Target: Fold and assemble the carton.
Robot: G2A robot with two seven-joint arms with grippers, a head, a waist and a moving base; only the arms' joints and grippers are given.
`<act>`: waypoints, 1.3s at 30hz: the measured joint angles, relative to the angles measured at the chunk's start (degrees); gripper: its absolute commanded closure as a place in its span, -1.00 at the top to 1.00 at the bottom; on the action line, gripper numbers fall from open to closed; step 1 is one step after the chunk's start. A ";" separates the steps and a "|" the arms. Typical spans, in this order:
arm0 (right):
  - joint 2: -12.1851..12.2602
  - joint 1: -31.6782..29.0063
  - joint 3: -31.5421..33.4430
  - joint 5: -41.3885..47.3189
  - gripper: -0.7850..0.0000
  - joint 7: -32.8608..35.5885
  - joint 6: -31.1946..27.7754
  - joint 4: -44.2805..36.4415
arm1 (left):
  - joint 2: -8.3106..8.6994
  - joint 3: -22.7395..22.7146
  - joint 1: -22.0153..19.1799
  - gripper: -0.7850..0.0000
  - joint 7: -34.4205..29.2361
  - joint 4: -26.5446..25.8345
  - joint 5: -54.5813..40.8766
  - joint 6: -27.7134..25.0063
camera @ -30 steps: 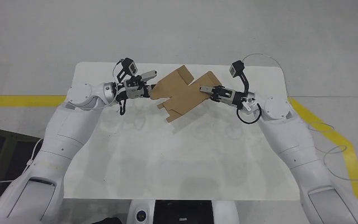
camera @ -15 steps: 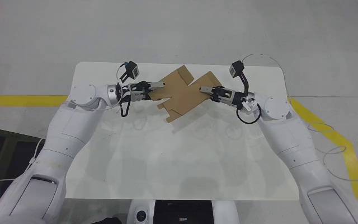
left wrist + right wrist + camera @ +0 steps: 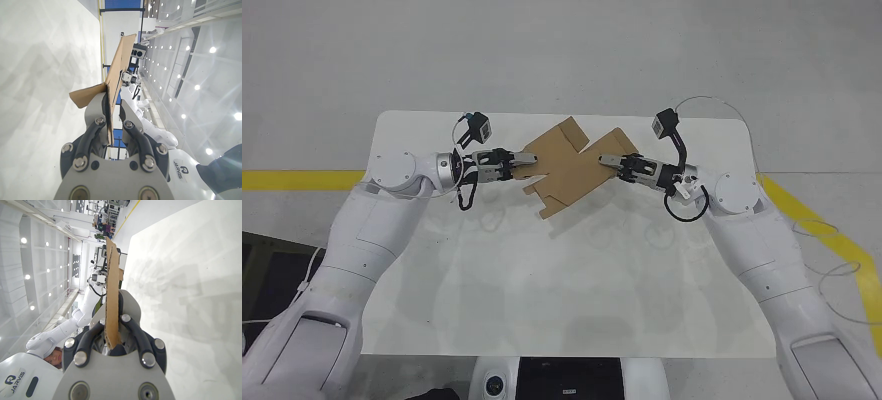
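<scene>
Pinching one end of the carton (image 3: 112, 279), the right gripper (image 3: 113, 315) has its two fingers (image 3: 132, 308) pressed together on the cardboard, one against each face, so that the sheet runs edge-on straight out from between them. In the top view this right gripper (image 3: 610, 160) meets the carton (image 3: 567, 168) at the corner nearest the right arm. The left gripper (image 3: 113, 108) stands spread around the opposite end: the brown sheet (image 3: 121, 62) lies against the dark pad of one finger (image 3: 103, 103), while the other finger (image 3: 126, 113) stands apart from it with a narrow gap showing between pad and cardboard. Seen from above, the left gripper (image 3: 527, 158) sits at the carton's edge on the left arm's side, roughly level with the right one, and the two arms face each other across the sheet. The carton is a flat, unassembled piece of brown cardboard with several flaps; one flap (image 3: 85, 94) bends away from the main sheet toward the worktop (image 3: 37, 75). It is held clear of the white worktop (image 3: 542, 290), over its far half, with a soft shadow lying on the surface beneath it.
</scene>
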 measured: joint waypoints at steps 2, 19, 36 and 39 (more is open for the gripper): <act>-0.02 -0.06 0.11 -0.16 -1.00 0.00 0.06 -0.08 | -0.05 -0.19 0.00 -0.86 -0.08 0.11 0.07 0.06; 1.96 -1.64 8.05 -2.14 1.00 -0.43 -0.95 0.46 | 0.35 -3.40 0.15 -1.00 0.17 -3.53 3.54 -3.24; -0.22 7.16 -2.07 10.94 0.84 26.39 -3.36 0.03 | 2.39 -5.95 3.16 -1.00 -6.62 -14.66 13.97 -8.00; -0.72 8.54 -4.67 11.45 0.27 26.08 -3.67 0.42 | 2.47 -5.84 3.63 -1.00 -7.06 -15.72 14.28 -8.11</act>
